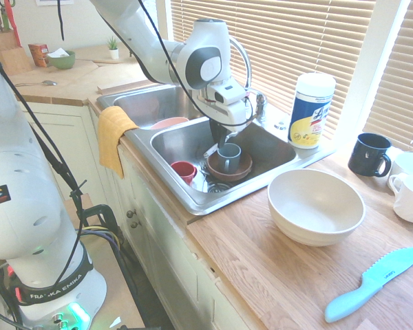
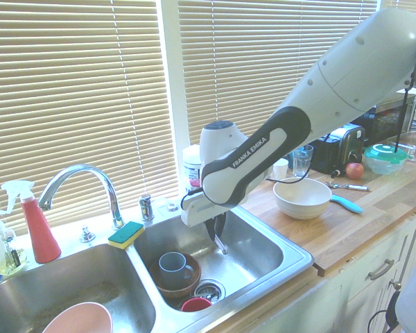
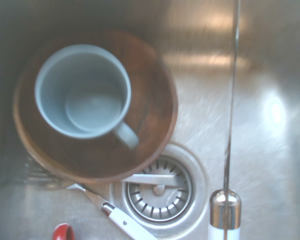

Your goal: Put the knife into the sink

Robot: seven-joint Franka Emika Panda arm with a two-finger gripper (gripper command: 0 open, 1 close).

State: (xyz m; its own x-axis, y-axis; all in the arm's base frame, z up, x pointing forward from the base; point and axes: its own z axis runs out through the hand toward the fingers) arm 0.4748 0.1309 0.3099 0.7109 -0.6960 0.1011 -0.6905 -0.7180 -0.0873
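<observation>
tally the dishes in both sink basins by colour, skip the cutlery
blue-grey: 1 (mug)
brown: 1 (bowl)
red: 1 (cup)
pink: 1 (bowl-like dish)
total: 4

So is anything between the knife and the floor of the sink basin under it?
Nothing visible: the gripper holds the knife over the sink, and the brown bowl with the mug lies off to one side.
</observation>
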